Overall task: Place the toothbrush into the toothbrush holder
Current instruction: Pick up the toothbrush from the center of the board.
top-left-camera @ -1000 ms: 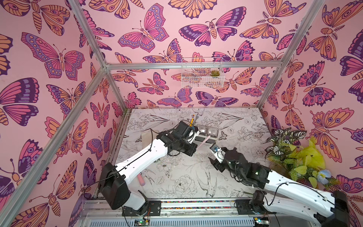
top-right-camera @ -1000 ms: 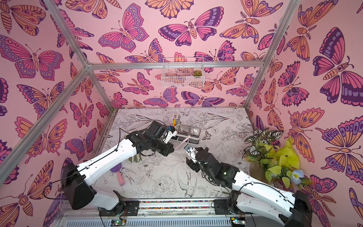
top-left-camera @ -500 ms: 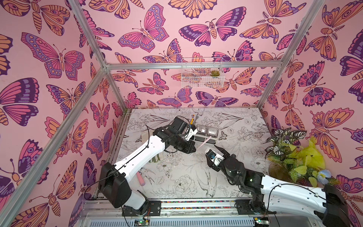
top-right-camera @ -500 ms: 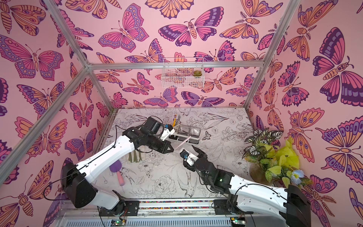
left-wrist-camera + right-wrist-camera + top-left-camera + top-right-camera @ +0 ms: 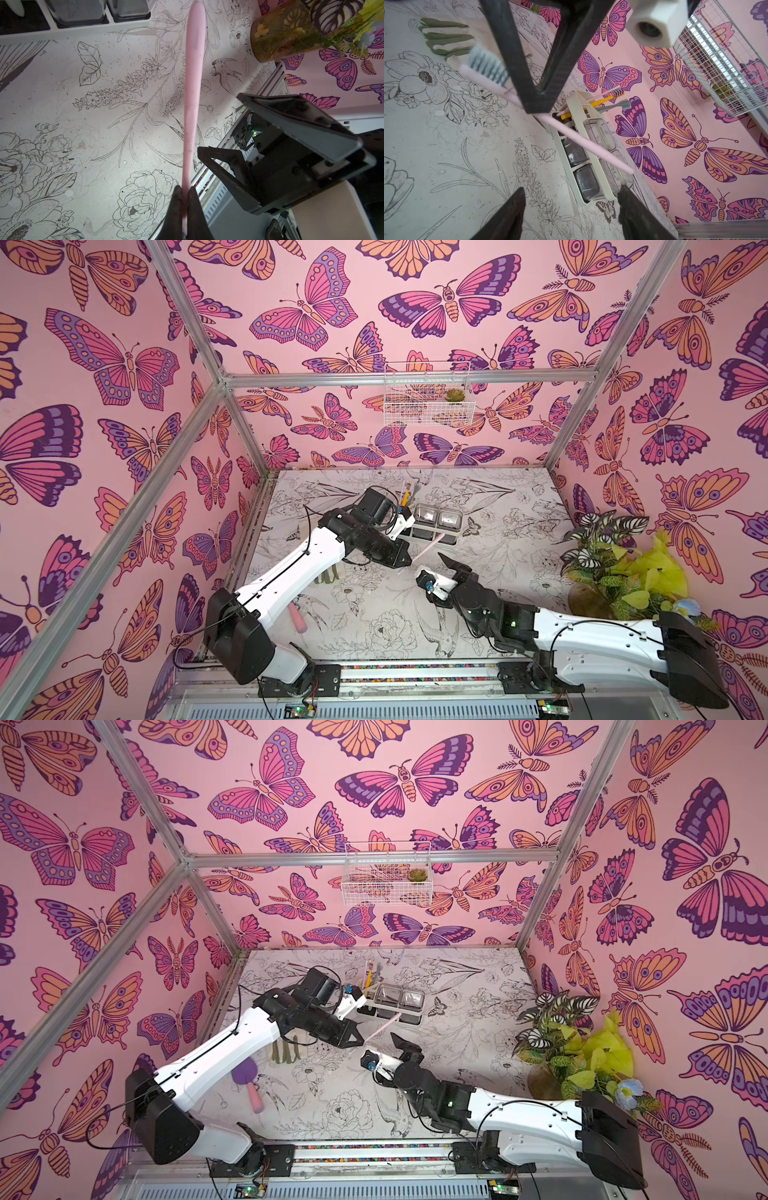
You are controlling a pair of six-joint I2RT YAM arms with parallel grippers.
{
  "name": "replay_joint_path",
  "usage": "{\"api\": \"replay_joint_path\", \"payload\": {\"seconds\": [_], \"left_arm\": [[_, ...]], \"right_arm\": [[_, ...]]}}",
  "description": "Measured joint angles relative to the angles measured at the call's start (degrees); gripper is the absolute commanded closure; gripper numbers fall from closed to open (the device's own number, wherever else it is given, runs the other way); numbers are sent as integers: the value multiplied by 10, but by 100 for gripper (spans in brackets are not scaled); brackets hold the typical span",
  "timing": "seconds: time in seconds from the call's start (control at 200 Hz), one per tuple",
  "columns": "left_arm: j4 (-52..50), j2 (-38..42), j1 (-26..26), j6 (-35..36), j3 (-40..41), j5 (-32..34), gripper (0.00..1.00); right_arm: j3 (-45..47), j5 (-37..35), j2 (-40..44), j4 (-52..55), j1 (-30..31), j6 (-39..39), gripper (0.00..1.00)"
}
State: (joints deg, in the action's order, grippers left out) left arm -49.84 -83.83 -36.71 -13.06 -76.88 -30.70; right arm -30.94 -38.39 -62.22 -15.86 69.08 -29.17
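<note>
A pink toothbrush [image 5: 430, 545] [image 5: 571, 133] hangs above the table, my left gripper [image 5: 409, 562] [image 5: 185, 199] shut on its neck just behind the bristles [image 5: 485, 64]. Its handle [image 5: 193, 93] points toward the toothbrush holder [image 5: 437, 519] [image 5: 400, 998] [image 5: 579, 108], a white rack with two clear-grey cups. In both top views the handle's free end reaches the holder's near side. My right gripper [image 5: 440, 568] [image 5: 571, 193] stands open and empty just in front of the toothbrush, facing the holder.
Three toothbrushes stand in the holder's slot section, among them a yellow one [image 5: 604, 99]. A green and white cloth [image 5: 328, 574] and a purple hairbrush [image 5: 249, 1081] lie at the left. A potted plant [image 5: 602, 564] stands at the right. A wire basket [image 5: 428, 402] hangs on the back wall.
My right gripper has shifted a little to the left, closer to the toothbrush, and stays open. The left gripper keeps the toothbrush in nearly the same place.
</note>
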Motion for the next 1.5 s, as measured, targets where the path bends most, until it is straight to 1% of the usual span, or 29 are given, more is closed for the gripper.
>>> {"api": "replay_joint_path", "payload": {"seconds": [0.33,0.406,0.581,0.831,1.101,1.242,1.502], "left_arm": [[-3,0,1,2,2,-14,100],[-4,0,1,2,2,-15,100],[-9,0,1,5,2,-28,100],[-11,0,1,8,2,-43,100],[-12,0,3,8,3,-60,100],[-12,0,5,9,3,-58,100],[-12,0,10,10,5,-36,100]], "right_arm": [[-44,-5,-37,4,6,-37,29],[-53,-6,-49,5,7,-39,34],[-63,-5,-72,6,7,-41,41],[-70,-5,-96,5,7,-48,44],[-78,-5,-110,-11,8,-63,49],[-88,-4,-128,-27,9,-72,54],[-100,-6,-153,-44,11,-80,59]]}}
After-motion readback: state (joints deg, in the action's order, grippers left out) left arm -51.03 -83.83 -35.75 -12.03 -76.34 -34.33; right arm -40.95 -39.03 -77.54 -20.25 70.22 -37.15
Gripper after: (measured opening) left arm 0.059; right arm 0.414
